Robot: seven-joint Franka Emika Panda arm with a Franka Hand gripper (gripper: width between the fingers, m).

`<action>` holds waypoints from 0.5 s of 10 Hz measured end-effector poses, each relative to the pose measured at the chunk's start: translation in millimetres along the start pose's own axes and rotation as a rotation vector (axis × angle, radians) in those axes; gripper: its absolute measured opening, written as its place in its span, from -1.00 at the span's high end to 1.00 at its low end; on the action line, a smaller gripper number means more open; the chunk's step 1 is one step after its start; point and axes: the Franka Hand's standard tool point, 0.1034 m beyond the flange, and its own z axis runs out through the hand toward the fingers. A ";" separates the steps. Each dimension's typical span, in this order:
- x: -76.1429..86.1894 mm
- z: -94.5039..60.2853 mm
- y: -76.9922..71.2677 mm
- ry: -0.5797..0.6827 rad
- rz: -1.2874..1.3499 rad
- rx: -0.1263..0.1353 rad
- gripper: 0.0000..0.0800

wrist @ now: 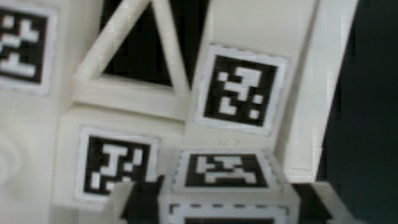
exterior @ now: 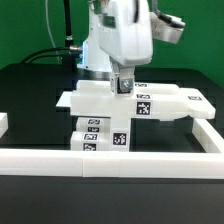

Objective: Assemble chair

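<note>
The chair's white tagged parts are mostly joined together. The seat slab (exterior: 95,100) stands on edge mid-table, with a longer piece (exterior: 175,104) running toward the exterior view's right. Blocky legs of the same chair stick out below them. My gripper (exterior: 122,87) hangs straight down over the join of these parts. In the wrist view my gripper (wrist: 226,197) is shut on a small white tagged block (wrist: 226,172), one dark finger (wrist: 143,197) on each side of it. Beyond the block is a cut-out frame (wrist: 151,90) with several tags. How the block meets the frame is hidden.
A long plain white border rail (exterior: 110,157) runs along the front, with short returns at the exterior view's left (exterior: 3,125) and right (exterior: 207,130). The table (exterior: 30,90) is black. Cables (exterior: 68,30) hang behind the arm.
</note>
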 end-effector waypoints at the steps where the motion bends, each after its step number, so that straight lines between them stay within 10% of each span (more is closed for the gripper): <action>1: -1.1 0.6 -1.3 -0.002 0.125 0.015 0.29; 4: -1.7 1.7 -1.4 0.000 0.091 0.014 0.29; 5: -1.6 2.5 -1.6 0.002 0.060 0.013 -0.28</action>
